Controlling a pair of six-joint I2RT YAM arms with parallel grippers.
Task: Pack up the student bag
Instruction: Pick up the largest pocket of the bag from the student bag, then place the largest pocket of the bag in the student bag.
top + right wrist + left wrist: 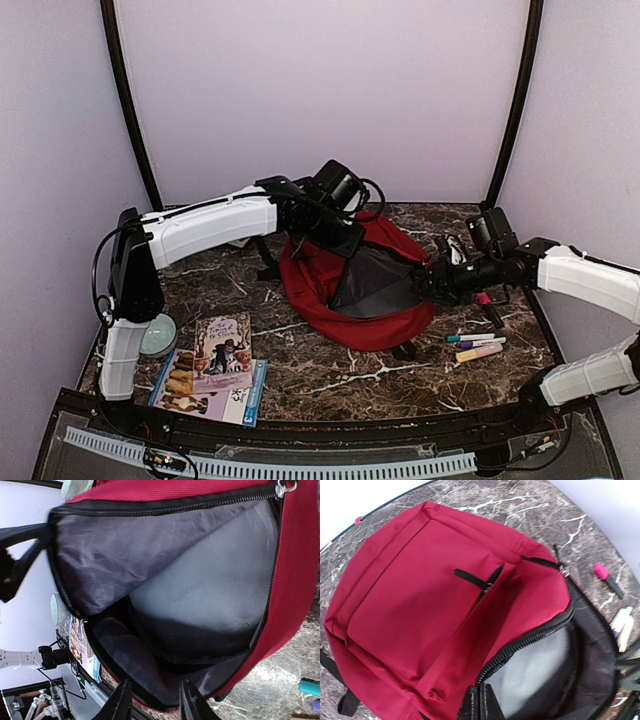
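Left jaws: shut on the bag [420,605] rim, so the mouth is held open for packing.
Right jaws: part open, set astride the lower rim.

Books [215,375], markers [478,345], pink highlighter [607,578] on marble table [330,380]

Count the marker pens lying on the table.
4: teal marker, purple marker and yellow marker side by side right of the student bag; pink-capped marker just beyond them. Others may be hidden.
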